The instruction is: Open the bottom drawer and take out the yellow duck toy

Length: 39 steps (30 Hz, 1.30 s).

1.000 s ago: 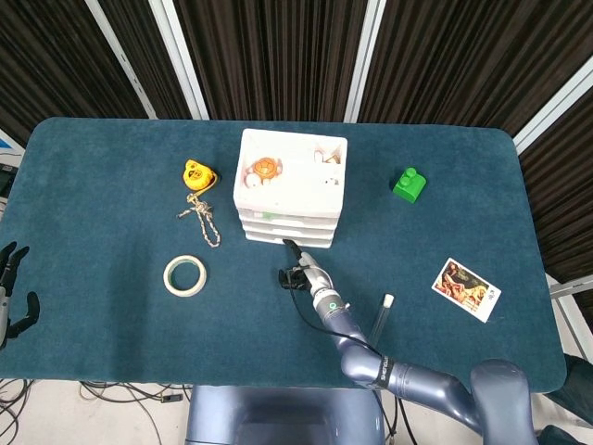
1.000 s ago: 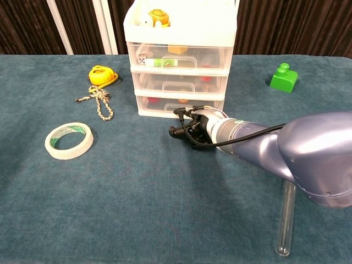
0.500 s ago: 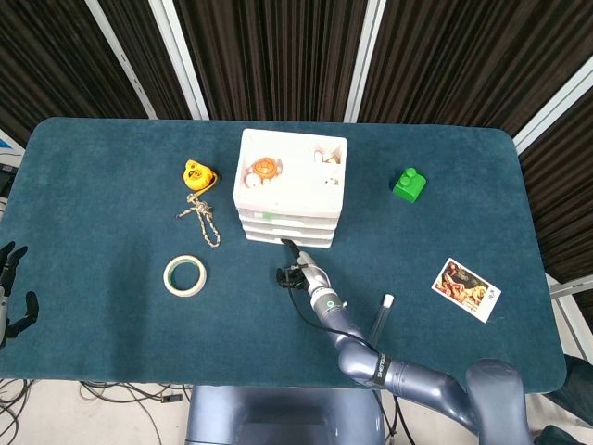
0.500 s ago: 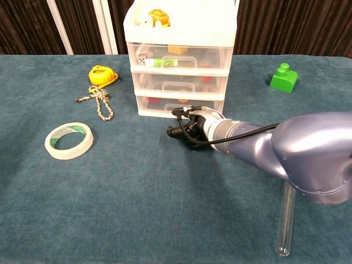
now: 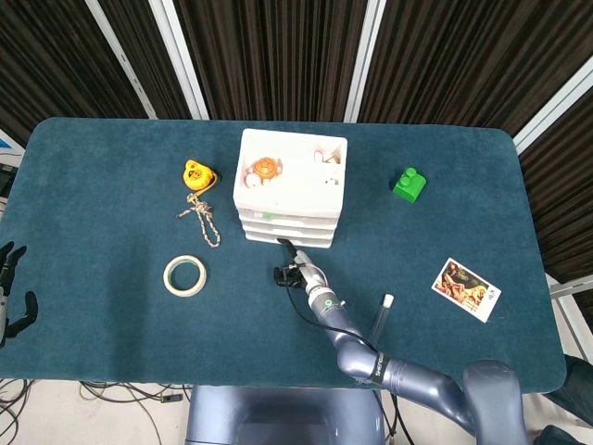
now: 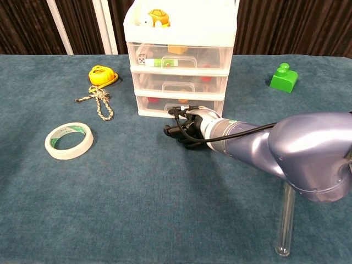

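The white three-drawer unit [image 5: 290,199] [image 6: 179,60] stands at the table's middle back. Its bottom drawer [image 6: 157,104] is closed, with red and orange shapes dimly showing through the front. I cannot pick out a yellow duck toy inside. My right hand [image 5: 296,273] [image 6: 184,128] lies on the cloth right in front of that drawer, fingers curled in, one finger reaching up to the drawer's front edge. Nothing is in its grasp. My left hand [image 5: 11,287] hangs at the table's far left edge, fingers apart and empty.
A tape roll [image 5: 184,275] [image 6: 69,141], a knotted rope [image 5: 204,221] and a yellow-orange item [image 5: 196,174] lie left of the unit. Right of it are a green brick [image 5: 408,184], a glass tube [image 5: 382,317] and a picture card [image 5: 466,289]. A turtle toy [image 6: 157,16] sits on top.
My right hand has crept a little to the left along the bottom drawer's front. The drawer has stayed closed and the left hand has not moved.
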Tool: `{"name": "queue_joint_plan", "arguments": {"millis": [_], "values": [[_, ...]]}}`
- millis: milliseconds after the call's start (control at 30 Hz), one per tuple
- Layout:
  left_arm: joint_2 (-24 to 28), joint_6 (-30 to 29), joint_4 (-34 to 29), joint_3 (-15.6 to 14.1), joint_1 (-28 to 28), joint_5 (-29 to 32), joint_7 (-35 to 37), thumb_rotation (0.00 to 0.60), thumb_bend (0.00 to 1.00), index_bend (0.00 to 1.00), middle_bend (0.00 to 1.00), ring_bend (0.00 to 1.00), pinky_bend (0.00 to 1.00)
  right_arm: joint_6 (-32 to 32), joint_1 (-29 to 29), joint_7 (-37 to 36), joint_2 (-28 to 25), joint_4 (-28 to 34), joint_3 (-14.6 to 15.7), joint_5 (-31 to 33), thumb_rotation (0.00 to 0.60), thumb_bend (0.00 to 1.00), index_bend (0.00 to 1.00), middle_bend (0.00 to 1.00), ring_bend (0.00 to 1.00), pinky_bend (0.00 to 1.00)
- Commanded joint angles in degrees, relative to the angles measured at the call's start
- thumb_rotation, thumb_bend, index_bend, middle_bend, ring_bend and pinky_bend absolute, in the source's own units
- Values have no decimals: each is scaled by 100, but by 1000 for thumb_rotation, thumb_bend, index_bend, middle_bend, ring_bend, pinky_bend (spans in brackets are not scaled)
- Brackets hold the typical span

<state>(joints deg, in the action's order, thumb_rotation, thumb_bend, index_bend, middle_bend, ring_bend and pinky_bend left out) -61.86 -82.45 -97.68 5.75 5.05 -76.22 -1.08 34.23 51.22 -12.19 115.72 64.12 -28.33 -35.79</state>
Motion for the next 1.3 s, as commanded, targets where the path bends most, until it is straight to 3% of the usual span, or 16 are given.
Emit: {"name": "queue_joint_plan", "arguments": {"millis": [33, 767, 1300], "values": [[1, 0, -4, 2, 1, 3, -7, 600, 581, 44, 0, 0, 0, -16, -9, -50, 12, -16, -7, -72, 600, 661, 18, 997, 995, 1000], [0, -4, -4, 10, -7, 24, 7, 600, 581, 43, 0, 0, 0, -225, 93, -272, 136, -340, -27, -225, 600, 661, 20, 997, 995, 1000], [10, -3, -21, 21, -5, 36, 8, 600, 581, 44, 0, 0, 0, -379, 27, -460, 119, -268, 48, -494, 600, 662, 117, 997, 995, 1000]]}}
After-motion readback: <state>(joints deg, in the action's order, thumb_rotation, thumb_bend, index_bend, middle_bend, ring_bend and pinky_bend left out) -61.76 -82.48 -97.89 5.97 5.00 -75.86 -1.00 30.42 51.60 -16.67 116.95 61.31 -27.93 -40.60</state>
